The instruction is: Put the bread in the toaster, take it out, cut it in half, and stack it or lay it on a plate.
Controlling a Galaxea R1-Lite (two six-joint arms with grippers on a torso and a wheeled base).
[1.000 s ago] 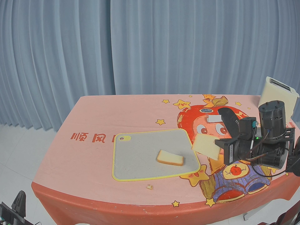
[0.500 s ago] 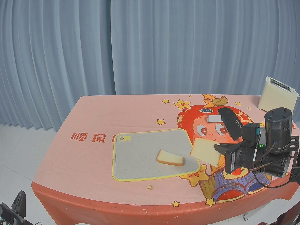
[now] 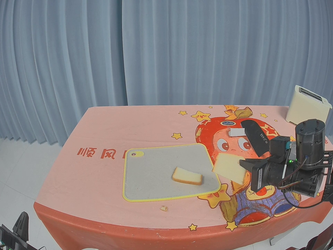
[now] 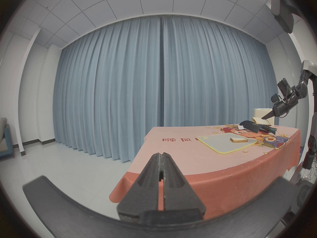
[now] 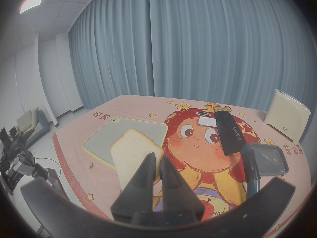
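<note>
1. The right fingers [image 5: 154, 164] are clamped on the right edge of a pale square slice of white bread [image 3: 228, 166]. The slice projects leftward from the fingertips. It is held in the air and tilted, broad face up, above the near right part of the pink cartoon-printed table [image 3: 114, 129].
2. Governing relation: the cream box-shaped toaster [image 3: 308, 105] stands at the far right corner, behind the right wrist, on the side opposite to where the slice points. Its top slot runs from far left to near right. Judgement: loading calls for swinging the slice round to the far right, then turning it edge-down with its plane in line with that slot.
3. The right arm is much the nearer to the toaster. The left fingers [image 4: 158, 169] are pressed together on nothing, low off the near left of the table and well apart from every item.
4. Further out, a black-bladed knife with a teal handle [image 3: 256, 133] lies just beyond the slice. A grey cutting board with a yellow rim [image 3: 152, 164] lies to its left. The board carries a thick piece of golden-crusted bread [image 3: 187, 175], which is apart from the held slice.
5. Change over the last second: the right wrist has drawn back toward the near right, and the toaster front now stands uncovered. The slice sits slightly lower, with the grip unchanged. A slight leftward shift of the whole head view is camera movement. The board, the piece on it and the knife are unmoved.
</note>
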